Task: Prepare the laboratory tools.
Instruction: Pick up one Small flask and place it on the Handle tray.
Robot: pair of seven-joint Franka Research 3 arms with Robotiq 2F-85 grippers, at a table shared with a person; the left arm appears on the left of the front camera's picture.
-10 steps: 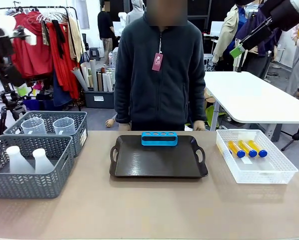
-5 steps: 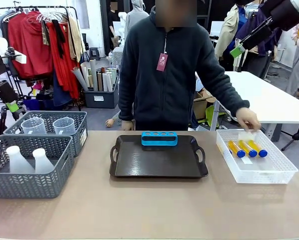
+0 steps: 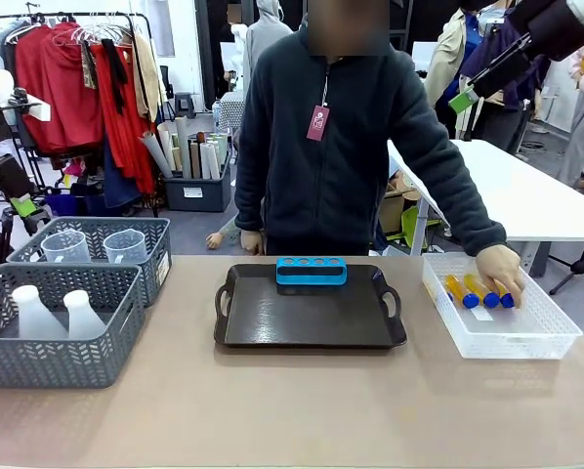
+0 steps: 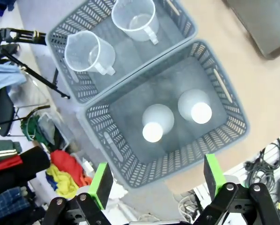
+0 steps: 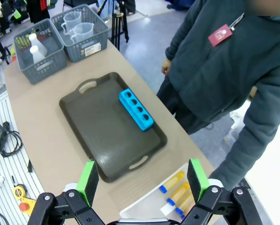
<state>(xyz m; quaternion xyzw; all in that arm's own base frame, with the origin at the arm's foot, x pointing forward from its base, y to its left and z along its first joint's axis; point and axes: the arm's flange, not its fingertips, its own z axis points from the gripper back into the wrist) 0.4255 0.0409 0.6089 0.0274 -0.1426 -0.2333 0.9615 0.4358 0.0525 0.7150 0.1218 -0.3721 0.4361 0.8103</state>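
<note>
Jaws on the left gripper [image 4: 158, 180] stand wide apart, the green pads [image 4: 101, 185] bare and touching nothing. It hangs above the nearer grey basket [image 4: 231, 136], looking straight down into it. The right gripper [image 5: 143, 180] is just as wide and also empty, held high over the table [image 3: 292, 410] near the white basket [image 3: 517, 347].

Three tubes [image 3: 465, 291] show in that white basket, lying on their sides, parallel and close together. Their long axes run diagonally in the front view, with the blue caps toward the robot's side and the amber bodies toward the far side. The person's hand [image 3: 499, 269] rests on them, fingers down over the bodies; whether a fourth tube lies under it I cannot tell.

Two flasks [image 4: 154, 124] stand upright side by side in the nearer grey basket, necks pointing up, so the left wrist view shows round white tops over wider cones. They are milky and translucent. Two beakers [image 4: 88, 51] stand upright in the farther grey basket [image 3: 97, 227], mouths open upward. They are clear plastic, each with a side handle.

Both grey baskets have woven-look slotted walls; the white one is a fine mesh. Between them lies the dark, smooth tray [image 3: 302, 313] with loop handles, and the blue four-hole rack [image 3: 312, 271] sits at its far edge.
</note>
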